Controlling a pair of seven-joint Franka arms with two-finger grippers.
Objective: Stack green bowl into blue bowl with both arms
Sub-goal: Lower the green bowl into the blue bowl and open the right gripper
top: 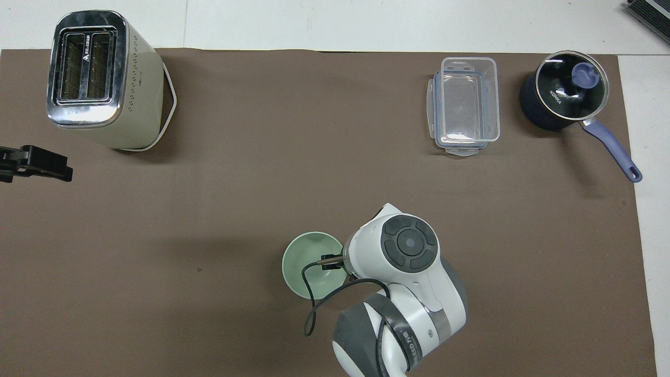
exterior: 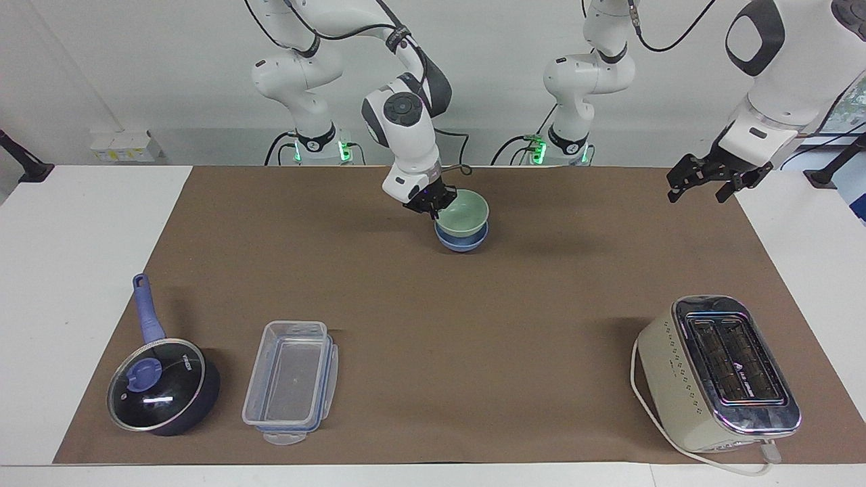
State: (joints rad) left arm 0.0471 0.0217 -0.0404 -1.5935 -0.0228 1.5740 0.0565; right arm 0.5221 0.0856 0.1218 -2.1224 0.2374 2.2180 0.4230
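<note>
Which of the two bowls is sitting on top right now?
The green bowl. It sits nested in the blue bowl, gripped at its rim by the right gripper; the blue one rests on the table.

On the glass lid of the saucepan [top: 564, 90] I read the white word "KONKA". The toaster [top: 102, 78] carries a small logo, too tiny for me to read.
</note>
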